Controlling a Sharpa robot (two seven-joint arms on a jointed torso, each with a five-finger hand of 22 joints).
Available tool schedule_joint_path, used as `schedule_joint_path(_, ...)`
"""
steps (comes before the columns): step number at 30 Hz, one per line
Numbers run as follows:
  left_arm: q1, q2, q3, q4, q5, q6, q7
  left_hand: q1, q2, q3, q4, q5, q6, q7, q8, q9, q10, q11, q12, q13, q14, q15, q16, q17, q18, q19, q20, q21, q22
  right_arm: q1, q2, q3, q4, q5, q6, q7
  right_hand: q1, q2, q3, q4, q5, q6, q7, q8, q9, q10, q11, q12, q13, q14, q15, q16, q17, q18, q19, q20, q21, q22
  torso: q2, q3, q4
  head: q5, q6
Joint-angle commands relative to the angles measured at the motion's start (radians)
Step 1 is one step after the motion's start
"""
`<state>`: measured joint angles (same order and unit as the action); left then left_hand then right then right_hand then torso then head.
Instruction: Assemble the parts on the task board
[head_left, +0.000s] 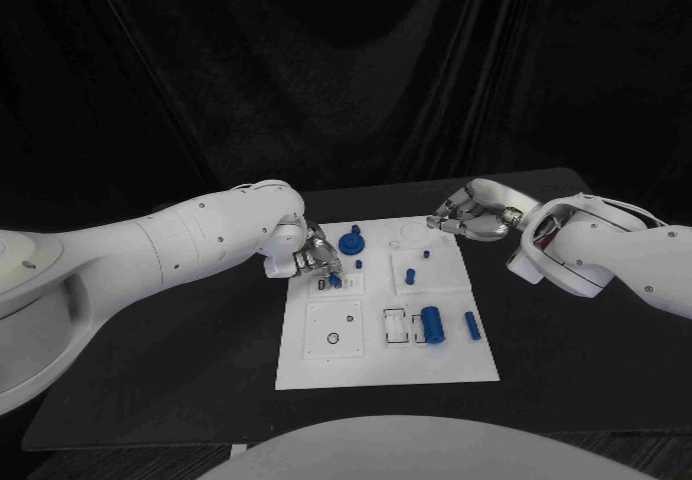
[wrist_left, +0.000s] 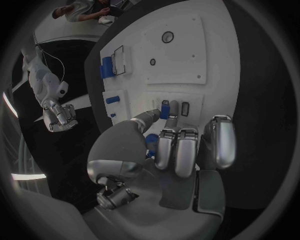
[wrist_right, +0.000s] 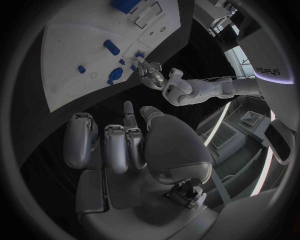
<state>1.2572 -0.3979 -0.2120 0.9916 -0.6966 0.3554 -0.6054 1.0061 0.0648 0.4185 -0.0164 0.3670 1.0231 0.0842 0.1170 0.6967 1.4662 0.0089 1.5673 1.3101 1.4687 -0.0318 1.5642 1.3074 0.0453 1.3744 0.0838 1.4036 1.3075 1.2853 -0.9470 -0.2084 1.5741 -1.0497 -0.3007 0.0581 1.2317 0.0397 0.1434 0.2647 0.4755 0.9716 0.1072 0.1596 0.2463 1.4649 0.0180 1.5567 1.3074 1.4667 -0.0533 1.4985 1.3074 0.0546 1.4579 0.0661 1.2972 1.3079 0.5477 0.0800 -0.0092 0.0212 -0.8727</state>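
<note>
Parts lie at 5 o'clock on the task board (head_left: 433, 375): a blue cylinder (head_left: 433, 325) and a slimmer peg (head_left: 472, 325). Farther back, left hand (head_left: 310, 258) pinches a small blue part (head_left: 335, 281), partly hidden by fingers. Right hand (head_left: 469, 215) hangs at 1 o'clock over the counter (head_left: 577, 380), fingers curled, holding nothing.

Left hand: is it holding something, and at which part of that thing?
The left hand pinches a small blue part at its upper end, over the task board. The right hand holds nothing.
</note>
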Motion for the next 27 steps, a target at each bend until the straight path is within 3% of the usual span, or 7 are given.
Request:
schedule_joint_path(1, -0.003, 0.0, 0.001, -0.001, 0.003, 0.016, 0.001, -0.008, 0.003, 0.003, 0.003, -0.005, -0.006, 0.003, -0.003, 0.002, 0.105, 0.01, 0.004, 0.261, 0.102, 0.006, 0.007, 0.263, 0.013, -0.006, 0.002, -0.006, 0.136, -0.003, -0.001, 0.001, 0.001, 0.0, 0.009, -0.007, 0.013, 0.0, 0.002, -0.006, 0.006, -0.007, -0.002, -0.004, -0.001, 0.082, 0.007, -0.006, 0.224, 0.078, 0.009, -0.005, 0.14, 0.01, -0.008, -0.003, -0.007, 0.176, -0.001, 0.0003, 0.0001, -0.001, 0.0)
schedule_joint_path(27, -0.015, -0.001, 0.001, -0.002, 0.003, 0.015, 0.004, -0.01, 0.006, 0.005, 0.007, -0.023, -0.012, 0.004, -0.008, 0.003, 0.105, 0.011, 0.004, 0.261, 0.102, 0.007, 0.007, 0.263, 0.015, -0.012, 0.003, -0.014, 0.132, -0.005, 0.002, 0.001, -0.004, 0.0, 0.024, -0.016, 0.015, 0.001, 0.003, -0.008, 0.008, -0.005, -0.002, -0.004, 0.0, 0.081, 0.007, -0.007, 0.222, 0.078, 0.009, -0.007, 0.138, 0.01, -0.009, -0.002, -0.008, 0.176, 0.0, 0.0003, 0.0004, 0.002, 0.0)
